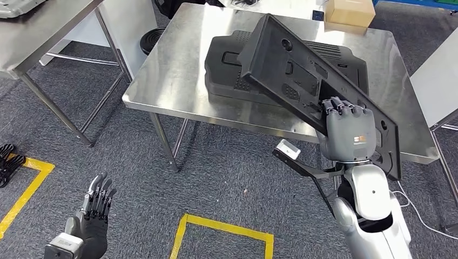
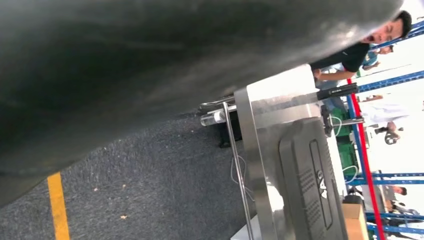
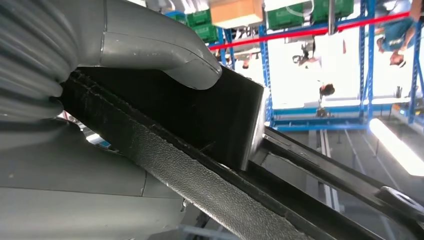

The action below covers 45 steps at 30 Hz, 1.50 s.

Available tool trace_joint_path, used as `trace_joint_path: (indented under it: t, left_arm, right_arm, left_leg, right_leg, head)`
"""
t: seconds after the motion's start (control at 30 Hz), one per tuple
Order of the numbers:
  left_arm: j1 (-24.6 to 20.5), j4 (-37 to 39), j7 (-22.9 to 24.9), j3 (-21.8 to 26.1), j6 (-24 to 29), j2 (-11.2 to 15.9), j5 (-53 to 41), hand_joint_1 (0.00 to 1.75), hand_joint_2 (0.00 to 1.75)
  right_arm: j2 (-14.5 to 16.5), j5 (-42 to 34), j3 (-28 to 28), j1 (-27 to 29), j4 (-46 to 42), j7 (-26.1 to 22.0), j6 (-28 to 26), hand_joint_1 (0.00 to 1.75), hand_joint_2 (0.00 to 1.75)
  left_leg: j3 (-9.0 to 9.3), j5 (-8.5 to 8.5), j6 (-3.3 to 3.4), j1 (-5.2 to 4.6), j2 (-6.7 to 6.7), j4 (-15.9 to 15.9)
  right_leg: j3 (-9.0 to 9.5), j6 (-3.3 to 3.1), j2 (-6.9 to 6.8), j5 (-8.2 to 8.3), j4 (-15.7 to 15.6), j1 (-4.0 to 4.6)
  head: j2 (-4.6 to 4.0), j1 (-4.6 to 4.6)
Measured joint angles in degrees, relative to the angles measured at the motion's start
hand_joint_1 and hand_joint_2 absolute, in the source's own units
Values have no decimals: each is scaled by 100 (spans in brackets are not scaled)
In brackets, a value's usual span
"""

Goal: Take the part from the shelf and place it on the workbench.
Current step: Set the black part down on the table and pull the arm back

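Note:
The part is a long flat black plastic panel (image 1: 291, 70) with cut-outs, tilted above the steel workbench (image 1: 178, 70). My right hand (image 1: 348, 132) grips it around the middle, fingers curled over the edge; its far end hangs over a bulky black moulded part (image 1: 232, 67) lying on the bench. In the right wrist view the thick grey thumb (image 3: 165, 50) presses on the black panel (image 3: 200, 170). My left hand (image 1: 94, 216) is low at the left over the carpet, open, fingers spread, holding nothing. The left wrist view shows the workbench (image 2: 260, 150) with the moulded part (image 2: 312, 185) on it.
A cardboard box (image 1: 350, 12) sits at the bench's far right corner. A second steel table (image 1: 32, 32) stands at the left. Yellow floor tape (image 1: 221, 229) marks the grey carpet. White boards (image 1: 437, 81) flank the bench. People (image 2: 360, 50) stand near blue racks beyond it.

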Motion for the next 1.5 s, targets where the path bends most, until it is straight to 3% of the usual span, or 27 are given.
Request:
trace_joint_path:
  t: [0.03, 0.07, 0.13, 0.2, 0.27, 0.37, 0.47, 0.5, 0.53, 0.57, 0.63, 0.67, 0.73, 0.77, 0.83, 0.87, 0.93, 1.0, 1.03, 1.07, 1.1, 1.17, 1.23, 1.3, 1.4, 1.43, 1.5]
  left_arm:
    - [-2, 0, 3, 20, -9, -19, -8, 0, 0]
    - [-4, 0, 4, 37, -15, -33, -17, 0, 0]
    - [-11, 0, 5, 65, -27, -56, -32, 0, 0]
    - [-18, -1, 6, 89, -33, -78, -38, 0, 0]
    - [-15, 0, 7, 110, -40, -92, -43, 0, 0]
    - [-10, 8, -12, 145, -98, -100, -58, 0, 0]
    - [0, 39, -65, 188, -184, -108, -116, 0, 0]
    - [-2, 57, -82, 205, -218, -116, -143, 0, 0]
    - [-14, 78, -96, 219, -256, -129, -173, 0, 0]
    - [-35, 97, -105, 233, -298, -148, -209, 0, 0]
    - [-80, 121, -111, 253, -372, -186, -269, 0, 0]
    - [-97, 135, -113, 263, -395, -204, -287, 0, 0]
    - [-112, 165, -120, 282, -422, -235, -306, 0, 0]
    - [-120, 178, -123, 291, -437, -253, -314, 0, 0]
    - [-133, 189, -139, 306, -477, -291, -334, 0, 0]
    - [-147, 192, -150, 314, -497, -310, -340, 0, 0]
    - [-167, 196, -168, 332, -519, -347, -346, 0, 0]
    - [-178, 201, -172, 352, -524, -369, -346, 0, 0]
    - [-179, 204, -172, 362, -528, -374, -346, 0, 0]
    - [-182, 207, -172, 372, -534, -377, -346, 0, 0]
    - [-185, 210, -170, 381, -543, -380, -346, 0, 0]
    - [-199, 210, -162, 397, -569, -387, -346, 0, 0]
    - [-217, 213, -146, 411, -593, -400, -345, 0, 0]
    - [-232, 220, -121, 420, -603, -409, -343, 0, 0]
    - [-266, 223, -96, 425, -599, -410, -338, 0, 0]
    - [-277, 226, -99, 427, -594, -409, -335, 0, 0]
    - [-286, 230, -127, 426, -585, -405, -314, 0, 0]
  right_arm:
    - [5, 9, 31, -9, 21, 11, 9, 175, 175]
    - [10, 16, 56, -21, 40, 19, 14, 175, 175]
    - [16, 23, 98, -59, 72, 23, 16, 175, 175]
    - [22, 25, 131, -105, 98, 28, 21, 175, 175]
    - [27, 27, 155, -131, 117, 34, 31, 175, 175]
    - [29, 29, 169, -135, 138, 40, 46, 175, 175]
    - [28, 41, 173, -150, 172, 52, 83, 175, 175]
    - [28, 50, 175, -153, 187, 63, 108, 175, 175]
    - [28, 59, 178, -156, 201, 78, 135, 175, 175]
    - [27, 69, 181, -161, 212, 95, 161, 175, 175]
    - [17, 87, 185, -168, 223, 128, 193, 175, 175]
    - [9, 97, 185, -174, 227, 140, 204, 175, 175]
    - [-19, 115, 176, -197, 234, 153, 223, 175, 175]
    - [-34, 125, 169, -205, 237, 155, 234, 175, 175]
    - [-66, 135, 146, -213, 237, 161, 252, 175, 175]
    - [-84, 138, 129, -222, 237, 165, 258, 175, 175]
    - [-120, 138, 98, -243, 237, 172, 273, 175, 175]
    - [-143, 135, 82, -249, 244, 175, 308, 175, 175]
    - [-150, 134, 81, -248, 254, 176, 339, 175, 175]
    - [-152, 135, 81, -253, 268, 177, 374, 175, 175]
    - [-154, 143, 82, -266, 284, 178, 413, 175, 175]
    - [-155, 176, 91, -324, 325, 181, 497, 175, 175]
    - [-152, 222, 110, -428, 390, 198, 575, 175, 175]
    - [-150, 257, 133, -528, 464, 219, 625, 175, 175]
    - [-148, 276, 160, -626, 562, 253, 680, 175, 175]
    - [-147, 278, 165, -652, 599, 266, 697, 175, 175]
    - [-146, 278, 172, -690, 680, 288, 733, 175, 175]
  left_leg:
    - [53, -42, -8, 2, -14, 0]
    - [119, -89, -20, 4, -25, 0]
    - [264, -189, -61, 5, -40, -3]
    - [332, -263, -123, 0, -45, -28]
    - [362, -271, -192, -5, -37, -24]
    - [294, -347, -270, 2, 7, 270]
    - [-326, -720, -313, 15, 27, 1290]
    - [-542, -828, -324, 18, 28, 1546]
    - [-671, -826, -330, 23, 29, 1613]
    - [-692, -692, -335, 32, 33, 1475]
    - [-476, -156, -331, 54, 43, 754]
    - [-353, 0, -323, 56, 47, 417]
    - [-213, 109, -270, 45, 50, 89]
    - [-196, 58, -232, 31, 53, 85]
    - [-134, 107, -157, 30, 48, 65]
    - [-101, 100, -125, 31, 43, 53]
    - [-55, 68, -69, 40, 33, 29]
    - [-30, 16, -35, 38, 21, 29]
    - [-3, -16, -29, 37, 13, 29]
    - [37, -51, -30, 35, 5, 29]
    - [89, -88, -36, 35, -2, 28]
    - [198, -165, -62, 32, -13, 24]
    - [260, -230, -116, 20, -19, -5]
    - [300, -229, -182, 5, -16, 0]
    - [279, -350, -264, 4, 9, 224]
    - [161, -468, -284, 9, 18, 470]
    - [-248, -745, -312, 18, 27, 1144]
  right_leg:
    - [-64, 41, -1, 52, -66, -13]
    - [-23, 109, -2, 218, -329, -26]
    - [221, 227, -29, 729, -1155, -38]
    - [384, 141, -69, 961, -1644, 0]
    - [447, -40, -72, 947, -1711, 31]
    - [650, -175, -53, 955, -1760, -28]
    - [782, -270, -46, 859, -1769, -28]
    - [817, -276, -40, 824, -1769, -24]
    - [862, -267, -30, 784, -1768, -21]
    - [921, -252, -20, 739, -1767, -22]
    - [1047, -208, -6, 634, -1766, -24]
    - [1106, -176, 0, 582, -1755, -14]
    - [1149, -101, 9, 503, -1734, 8]
    - [1175, -63, 15, 484, -1724, 18]
    - [1155, -3, 15, 473, -1643, 12]
    - [1055, 16, 11, 461, -1478, 7]
    - [617, 26, 2, 347, -823, -6]
    - [85, 3, 2, 122, -124, -6]
    - [-96, 10, 2, 68, 30, -6]
    - [-171, 44, 2, 122, -21, -6]
    - [-135, 98, 1, 289, -278, -5]
    - [141, 173, -12, 771, -1121, 6]
    - [345, 71, -37, 955, -1650, 50]
    - [397, -82, -42, 924, -1758, 76]
    - [608, -199, -31, 972, -1807, 5]
    - [676, -232, -32, 964, -1810, -11]
    - [744, -271, -31, 918, -1805, 4]
  head:
    - [0, 1]
    - [0, 1]
    - [0, 0]
    - [0, -2]
    - [0, -7]
    - [0, -22]
    - [0, -37]
    - [0, -35]
    - [0, -37]
    - [0, -38]
    - [0, -38]
    - [0, -35]
    - [0, -34]
    - [0, -35]
    - [0, -35]
    - [0, -30]
    - [0, -16]
    - [0, -7]
    - [0, -9]
    - [0, -7]
    - [0, -7]
    - [0, -6]
    - [0, -9]
    - [0, -15]
    - [0, -34]
    - [0, -41]
    - [0, -52]
